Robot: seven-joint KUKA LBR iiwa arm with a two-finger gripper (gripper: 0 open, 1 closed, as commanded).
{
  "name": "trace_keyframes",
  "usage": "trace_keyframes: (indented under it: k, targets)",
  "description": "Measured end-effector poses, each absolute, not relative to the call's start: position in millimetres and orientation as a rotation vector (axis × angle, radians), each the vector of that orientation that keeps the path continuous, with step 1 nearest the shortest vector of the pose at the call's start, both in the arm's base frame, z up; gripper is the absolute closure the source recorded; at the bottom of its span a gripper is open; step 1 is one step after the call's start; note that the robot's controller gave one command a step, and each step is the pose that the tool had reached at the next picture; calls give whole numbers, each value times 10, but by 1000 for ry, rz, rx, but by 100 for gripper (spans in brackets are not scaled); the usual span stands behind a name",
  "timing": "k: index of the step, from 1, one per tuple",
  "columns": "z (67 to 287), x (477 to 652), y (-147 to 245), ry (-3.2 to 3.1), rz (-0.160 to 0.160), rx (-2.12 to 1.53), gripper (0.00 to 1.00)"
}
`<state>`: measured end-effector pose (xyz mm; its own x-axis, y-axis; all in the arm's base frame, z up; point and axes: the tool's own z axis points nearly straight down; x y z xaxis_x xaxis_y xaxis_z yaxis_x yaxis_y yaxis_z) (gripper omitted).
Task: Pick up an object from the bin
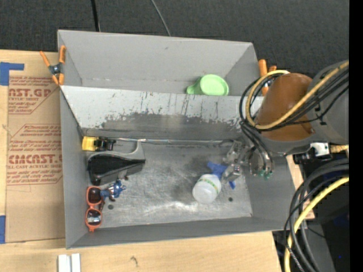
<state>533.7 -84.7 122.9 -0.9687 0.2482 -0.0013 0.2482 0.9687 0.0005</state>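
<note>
My gripper (237, 162) is down in the right part of the bin, close to the floor. Just left of it lies a small blue plastic piece (217, 168), touching or nearly touching the gripper; whether it is held I cannot tell. A white plastic bottle (205, 188) with a pale green ring at its neck lies on its side just below and left of the gripper, apart from it.
A green round cup (210, 85) rests high on the back wall. On the left side lie a yellow-and-black tool (94, 144), a black dispenser-like thing (112, 166), red sunglasses (93, 206) and a small blue item (117, 190). The arm with its orange cover reaches in from the right.
</note>
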Motion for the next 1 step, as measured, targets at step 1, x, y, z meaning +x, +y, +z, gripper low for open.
trace_keyframes:
  k: [1]
  targets:
    - [1290, 5340, -847, 3115, 1, 392, 100]
